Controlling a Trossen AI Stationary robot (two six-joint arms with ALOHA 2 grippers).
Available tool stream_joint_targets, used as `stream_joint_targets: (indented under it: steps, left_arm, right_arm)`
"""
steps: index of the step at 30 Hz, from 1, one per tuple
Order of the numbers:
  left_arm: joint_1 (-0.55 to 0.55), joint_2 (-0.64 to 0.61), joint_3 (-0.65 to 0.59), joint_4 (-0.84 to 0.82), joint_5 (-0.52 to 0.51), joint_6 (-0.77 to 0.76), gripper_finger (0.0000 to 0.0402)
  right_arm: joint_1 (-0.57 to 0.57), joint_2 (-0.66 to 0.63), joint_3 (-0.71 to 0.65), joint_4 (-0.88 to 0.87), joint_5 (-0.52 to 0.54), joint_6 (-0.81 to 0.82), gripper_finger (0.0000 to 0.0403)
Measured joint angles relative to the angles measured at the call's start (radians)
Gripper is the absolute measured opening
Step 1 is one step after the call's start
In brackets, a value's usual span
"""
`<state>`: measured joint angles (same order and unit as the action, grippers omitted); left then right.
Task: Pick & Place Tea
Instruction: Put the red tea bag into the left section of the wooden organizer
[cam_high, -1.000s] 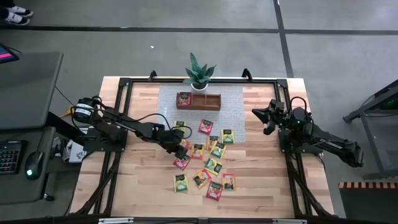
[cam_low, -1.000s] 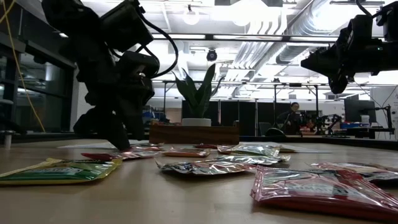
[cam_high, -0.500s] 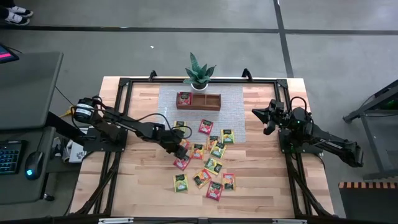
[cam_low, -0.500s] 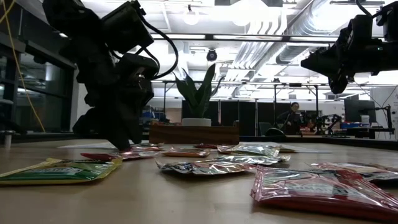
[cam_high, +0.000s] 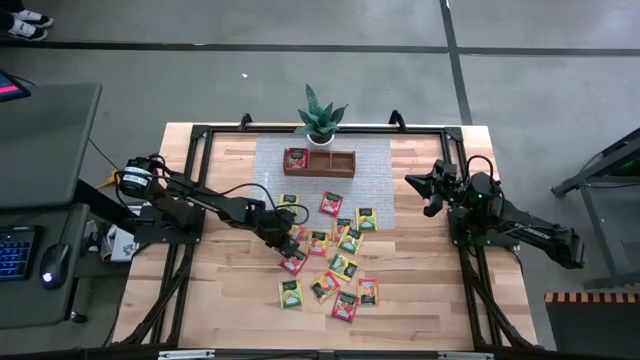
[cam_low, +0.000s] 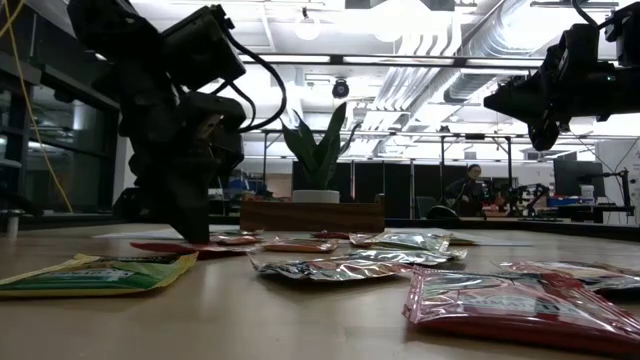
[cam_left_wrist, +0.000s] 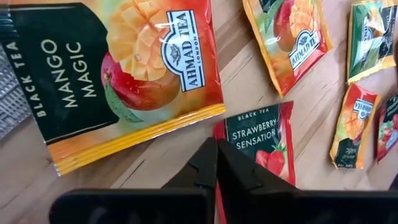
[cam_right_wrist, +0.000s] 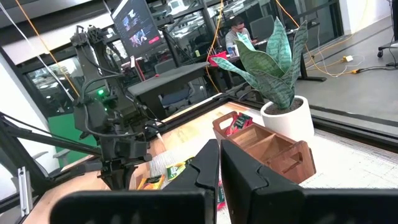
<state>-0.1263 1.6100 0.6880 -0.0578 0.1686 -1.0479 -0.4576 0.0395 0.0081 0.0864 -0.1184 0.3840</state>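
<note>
Wooden table (cam_high: 230, 300) carried scattered tea packets (cam_high: 335, 270) at its centre, below a tray (cam_high: 319, 161) and plant (cam_high: 319, 115) at twelve o'clock. At the pile's ten o'clock edge, the left gripper (cam_high: 292, 238) had its fingers pinched together on a red strawberry packet (cam_left_wrist: 264, 146), beside a mango packet (cam_left_wrist: 118, 68). Right gripper (cam_high: 418, 184), fingers closed and empty, hung at three o'clock.

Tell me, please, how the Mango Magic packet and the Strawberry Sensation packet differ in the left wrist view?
The Mango Magic packet is orange and yellow with a mango picture; the Strawberry Sensation packet is red with strawberries. The mango packet lies clear of the left gripper; the strawberry packet's edge sits at the shut fingertips. Both are flat black tea packets on the wooden table.
</note>
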Motion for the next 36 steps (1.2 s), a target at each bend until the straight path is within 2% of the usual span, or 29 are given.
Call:
stream_joint_targets:
  steps: [12,18,27,36]
  left_arm:
    - [0.001,-0.009,0.000,-0.001,0.002,0.015,0.0000]
    - [0.001,-0.084,-0.001,-0.015,0.000,0.022,0.0000]
    - [0.023,-0.236,-0.001,-0.147,-0.081,0.022,0.0000]
    - [0.084,-0.363,0.000,-0.205,-0.145,0.031,0.0000]
  right_arm:
    - [0.000,0.000,0.000,0.000,0.000,0.000,0.0012]
    - [0.000,0.000,0.000,0.000,0.000,0.000,0.0012]
    - [0.000,0.000,0.000,0.000,0.000,0.000,0.0012]
    - [0.000,0.000,0.000,0.000,0.000,0.000,0.0012]
